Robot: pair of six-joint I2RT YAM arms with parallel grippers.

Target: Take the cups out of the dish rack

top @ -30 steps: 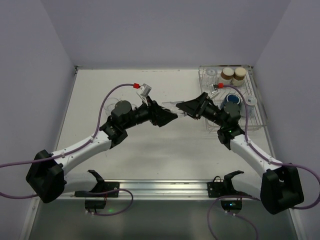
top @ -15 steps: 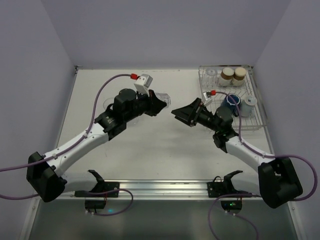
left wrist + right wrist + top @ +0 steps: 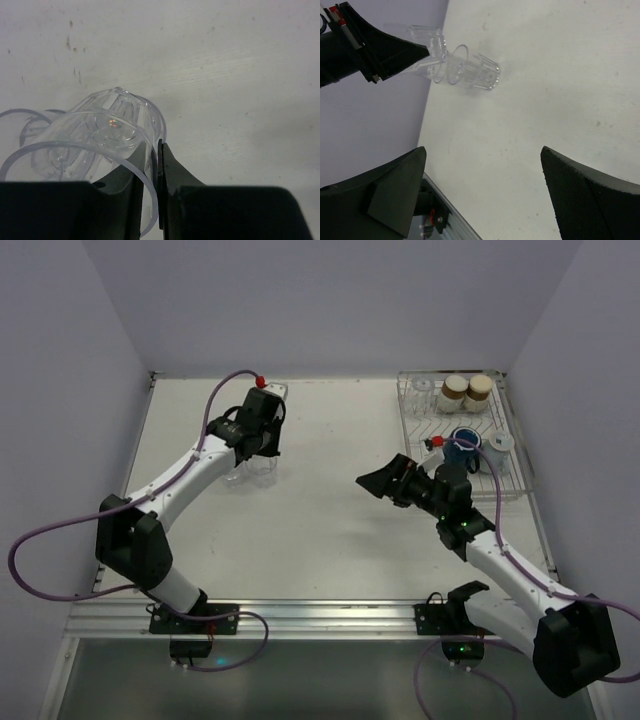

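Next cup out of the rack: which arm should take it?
Right. The right gripper is open and empty, and its arm sits beside the dish rack, where the blue mug and two cream cups wait. The left gripper is shut on a clear glass at the table's left side.

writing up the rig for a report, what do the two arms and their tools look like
The left arm and right arm have white links, black joints and black bases. The left tool and right tool are black, each with two wedge-shaped fingers. A purple cable runs along each arm to a small red plug near the wrist.
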